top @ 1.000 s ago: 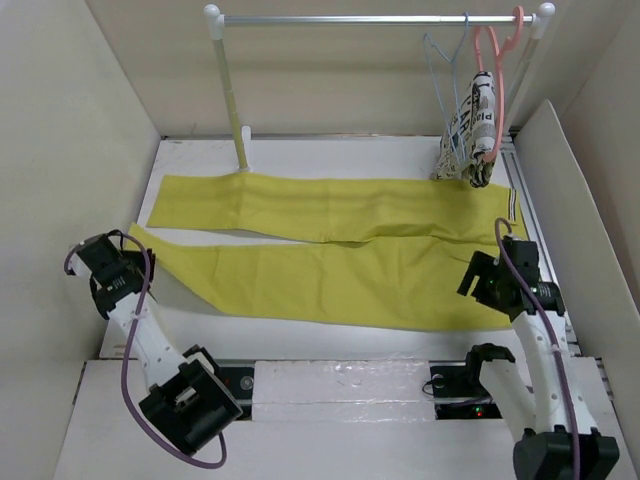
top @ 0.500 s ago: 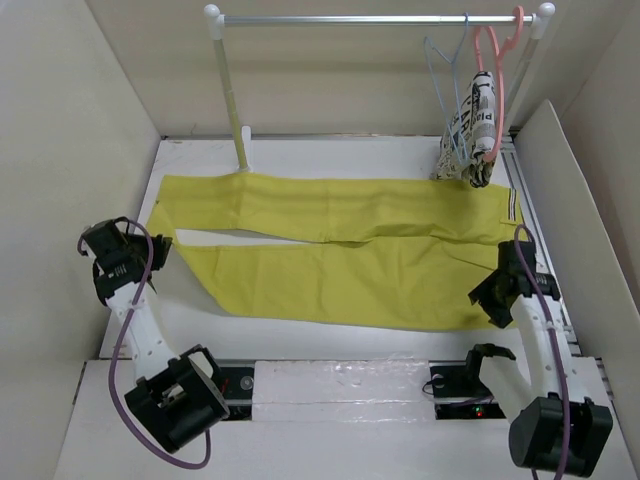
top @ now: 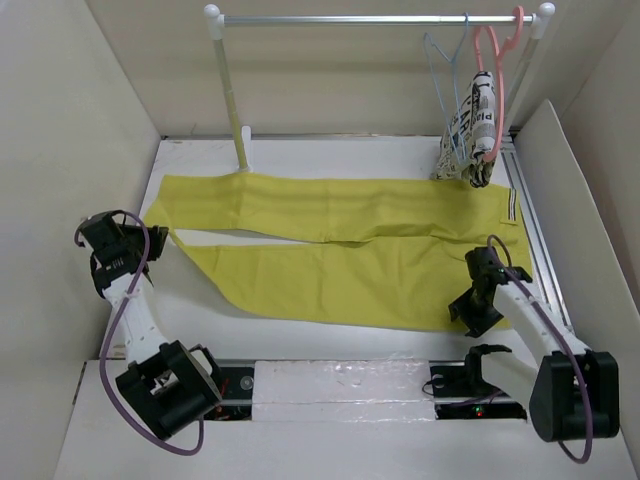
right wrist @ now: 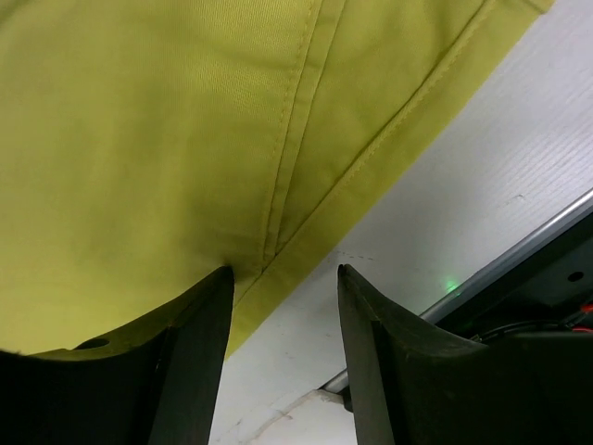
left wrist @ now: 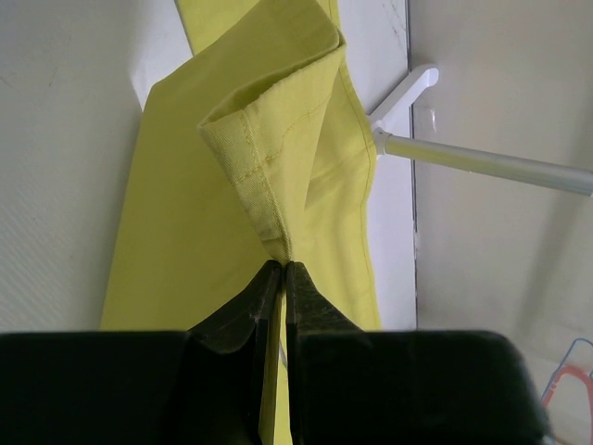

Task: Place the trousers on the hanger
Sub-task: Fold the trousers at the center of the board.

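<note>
The mustard-yellow trousers (top: 330,245) lie flat across the white table, legs to the left, striped waistband at the right. My left gripper (top: 150,245) is shut on the hem of the near leg, which folds up in front of it in the left wrist view (left wrist: 269,167). My right gripper (top: 470,315) is open, its tips down at the near edge of the trousers near the waist; one finger (right wrist: 199,315) rests on the cloth (right wrist: 185,139), the other (right wrist: 371,315) over bare table. The pale-blue hanger (top: 445,75) hangs on the rail at the back right.
A metal clothes rail (top: 380,18) on a white post (top: 232,95) spans the back. A pink hanger (top: 490,60) with black-and-white printed cloth (top: 470,135) hangs beside the blue one. Beige walls close in both sides. A metal track (top: 535,230) runs along the right.
My left gripper has moved up toward the leg hem and lifted it slightly. My right gripper has swung left and down onto the near edge of the trousers by the waist.
</note>
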Robot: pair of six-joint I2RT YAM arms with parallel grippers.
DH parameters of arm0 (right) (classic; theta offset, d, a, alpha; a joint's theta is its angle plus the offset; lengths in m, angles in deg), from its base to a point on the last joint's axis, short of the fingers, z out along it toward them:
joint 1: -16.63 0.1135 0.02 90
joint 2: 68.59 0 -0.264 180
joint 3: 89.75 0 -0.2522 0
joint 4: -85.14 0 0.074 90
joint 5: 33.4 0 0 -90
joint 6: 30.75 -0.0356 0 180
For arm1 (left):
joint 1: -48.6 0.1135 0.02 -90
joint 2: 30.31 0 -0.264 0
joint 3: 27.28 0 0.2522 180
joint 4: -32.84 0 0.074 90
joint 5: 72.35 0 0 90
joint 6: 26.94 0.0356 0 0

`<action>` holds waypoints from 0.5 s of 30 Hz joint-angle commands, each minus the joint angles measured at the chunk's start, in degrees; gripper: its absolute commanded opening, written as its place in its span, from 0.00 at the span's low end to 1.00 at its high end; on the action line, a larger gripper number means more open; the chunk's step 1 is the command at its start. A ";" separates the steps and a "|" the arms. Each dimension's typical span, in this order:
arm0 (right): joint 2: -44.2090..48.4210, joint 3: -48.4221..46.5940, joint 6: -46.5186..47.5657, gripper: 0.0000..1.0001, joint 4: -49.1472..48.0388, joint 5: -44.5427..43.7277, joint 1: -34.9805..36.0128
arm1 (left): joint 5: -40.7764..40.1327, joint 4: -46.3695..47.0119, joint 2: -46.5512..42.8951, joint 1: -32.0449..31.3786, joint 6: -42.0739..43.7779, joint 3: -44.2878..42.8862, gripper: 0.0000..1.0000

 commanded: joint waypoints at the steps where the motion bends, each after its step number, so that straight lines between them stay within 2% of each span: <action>1: -2.42 -2.08 -3.35 0.54 -1.69 -2.11 1.58 | -0.18 4.57 0.35 -0.23 -0.49 0.58 0.00; 4: -5.14 -3.31 -3.08 0.52 -2.13 -2.46 1.58 | -0.27 5.36 1.14 -0.23 -0.84 0.58 0.00; 7: -9.71 -5.51 -2.99 0.40 -1.17 -2.99 2.19 | -0.80 6.50 1.67 -0.23 -0.93 0.67 0.00; 14: -16.75 -9.46 -5.71 0.02 -0.46 -5.36 5.71 | -2.12 6.94 2.63 0.39 0.65 2.25 0.00; 15: -17.02 -9.64 -6.15 0.00 -0.29 -5.62 6.50 | -2.21 6.94 2.81 0.39 0.83 2.34 0.00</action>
